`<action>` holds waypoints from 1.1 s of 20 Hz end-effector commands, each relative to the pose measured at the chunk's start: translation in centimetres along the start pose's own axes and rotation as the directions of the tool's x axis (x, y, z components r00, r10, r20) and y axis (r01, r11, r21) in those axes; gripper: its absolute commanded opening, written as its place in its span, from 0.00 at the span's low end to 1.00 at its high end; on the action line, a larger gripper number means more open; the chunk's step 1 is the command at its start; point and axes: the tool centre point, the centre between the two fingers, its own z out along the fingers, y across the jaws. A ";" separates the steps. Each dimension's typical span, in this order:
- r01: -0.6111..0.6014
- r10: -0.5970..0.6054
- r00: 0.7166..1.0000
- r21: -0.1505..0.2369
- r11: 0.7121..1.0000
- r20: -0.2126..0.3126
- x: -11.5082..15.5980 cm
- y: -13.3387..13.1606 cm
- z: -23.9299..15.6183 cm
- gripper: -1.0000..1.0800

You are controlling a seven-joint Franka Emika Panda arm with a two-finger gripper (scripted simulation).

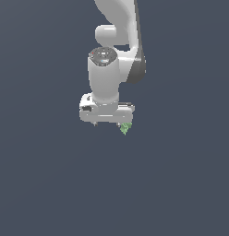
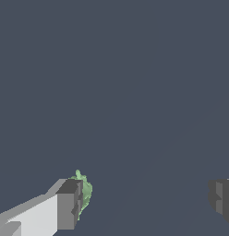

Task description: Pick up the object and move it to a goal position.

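The white arm's end effector (image 2: 144, 200) hangs with its jaws spread wide, the small light-green object (image 2: 84, 191) partly hidden behind the tip of 1 finger (image 2: 68, 205).

arm (image 1: 106, 76): glossy white rounded casings, dark grey band at one joint, grey cap with small red marks on top. gripper (image 1: 107, 123): white blocky body; fingers (image 2: 69, 205) white with dark grey squared pads.

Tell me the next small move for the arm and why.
Probably shift sideways to centre the lump before closing. In the wrist view the jaws stand wide apart, and the lump sits beyond one finger rather than midway, with the other finger far off.
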 end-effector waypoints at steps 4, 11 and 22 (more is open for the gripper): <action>-0.010 0.010 1.000 -0.001 1.000 -0.003 0.1 0.5 0.0 0.96; -0.064 0.064 0.998 -0.004 0.998 -0.020 0.6 3.4 -0.1 0.96; -0.100 0.100 0.995 -0.001 0.995 -0.016 -0.1 2.1 0.8 0.96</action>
